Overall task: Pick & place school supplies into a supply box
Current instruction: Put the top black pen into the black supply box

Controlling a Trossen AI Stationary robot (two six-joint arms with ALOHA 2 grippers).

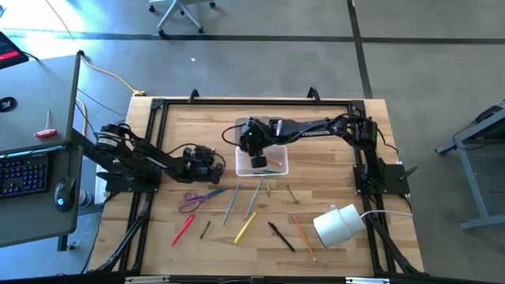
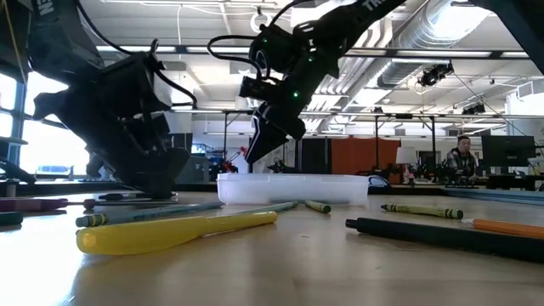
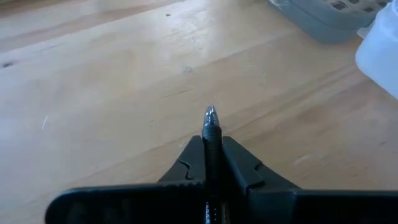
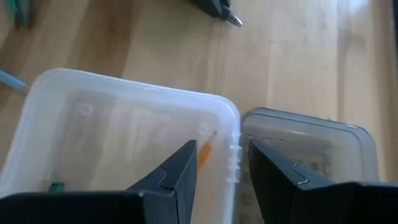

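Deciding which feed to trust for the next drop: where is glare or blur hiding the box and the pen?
Left wrist view: the black pen clamped in the left gripper is sharp; the supply box is a blurred, washed-out patch at the edge. Right wrist view: the box wall is hazy, its contents only smudges. Low view: the yellow marker is soft up close, and bright windows silhouette the arms.

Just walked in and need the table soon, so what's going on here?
A two-armed robot is packing school supplies into a clear supply box. The left hand is shut on a black pen, low over the bare wood left of the box. The right hand hangs open over the box, which holds an orange pencil and a green item. The purple scissors, more pens and pencils and a white roll lie on the table.
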